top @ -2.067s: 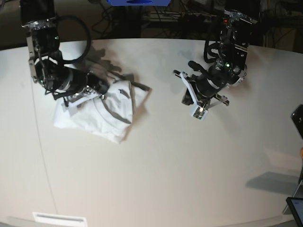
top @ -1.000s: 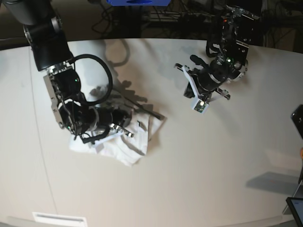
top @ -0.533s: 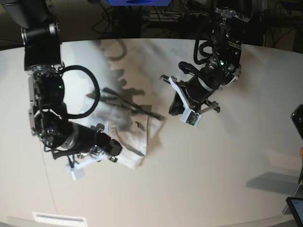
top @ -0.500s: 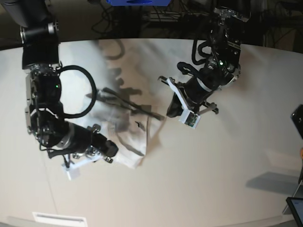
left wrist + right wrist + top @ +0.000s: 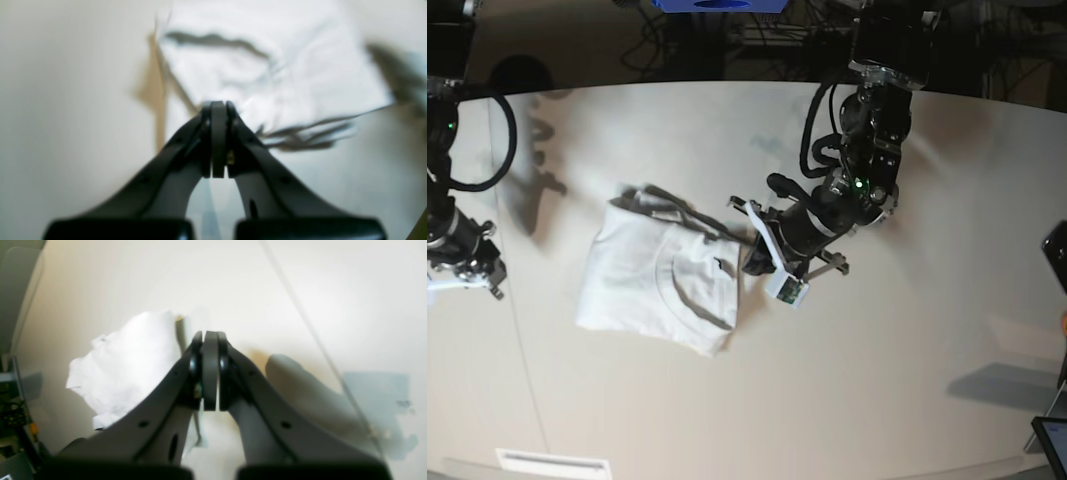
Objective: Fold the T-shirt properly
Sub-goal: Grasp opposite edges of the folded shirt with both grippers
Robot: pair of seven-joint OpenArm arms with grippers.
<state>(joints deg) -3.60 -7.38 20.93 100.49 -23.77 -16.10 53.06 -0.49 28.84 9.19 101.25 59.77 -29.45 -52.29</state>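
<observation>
Folded T-shirt (image 5: 659,285) lying flat on the off-white counter (image 5: 877,380), left of centre in the base view. Left pincer (image 5: 218,108) pressed together, empty, just beside the shirt's near edge. Right pincer (image 5: 210,336) pressed together too, empty, well apart from the cloth at the counter's side.

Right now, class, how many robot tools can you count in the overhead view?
2. The left tool hangs at the T-shirt's right edge; the right tool sits by the picture's left border, away from it.
</observation>
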